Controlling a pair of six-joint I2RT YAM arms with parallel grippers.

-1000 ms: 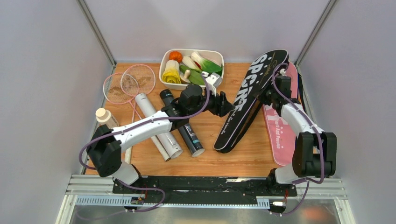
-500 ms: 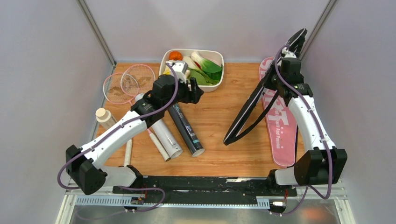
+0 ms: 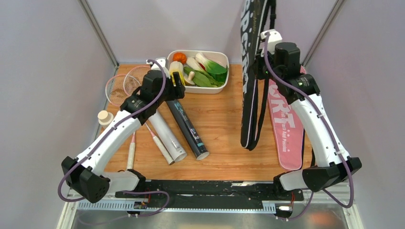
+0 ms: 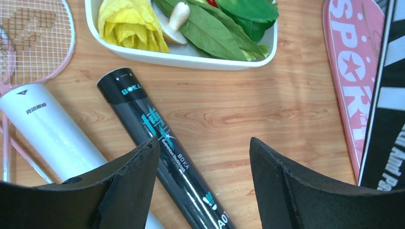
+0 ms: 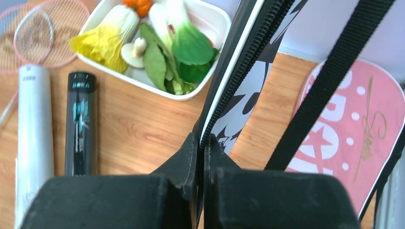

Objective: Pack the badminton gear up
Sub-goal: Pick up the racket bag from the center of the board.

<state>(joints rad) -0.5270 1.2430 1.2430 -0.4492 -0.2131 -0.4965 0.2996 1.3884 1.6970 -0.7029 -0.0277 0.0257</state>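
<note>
Wooden table (image 3: 224, 143): left gripper (image 4: 203, 143), fingers wide apart, hovers over the black tube (image 4: 143, 119); centre the jaws square across it before closing. Farther back, right gripper (image 5: 201, 143) pinches the black cover (image 3: 248, 95) by its zip edge. Earlier the cover leaned on the table; now it hangs upright, and the left gripper sits farther left.

The black cover (image 3: 249, 71), lettered "SPORT", hangs upright above the worktop (image 3: 224, 124), its zipped edge pinched in the right hand (image 5: 201, 143). The pink cover (image 3: 285, 125) lies flat just beside it. The black tube (image 3: 187, 128) and white tube (image 3: 168, 136) lie side by side, and two overlapping thin-framed racquets (image 3: 117, 90) lie at the far left.
</note>
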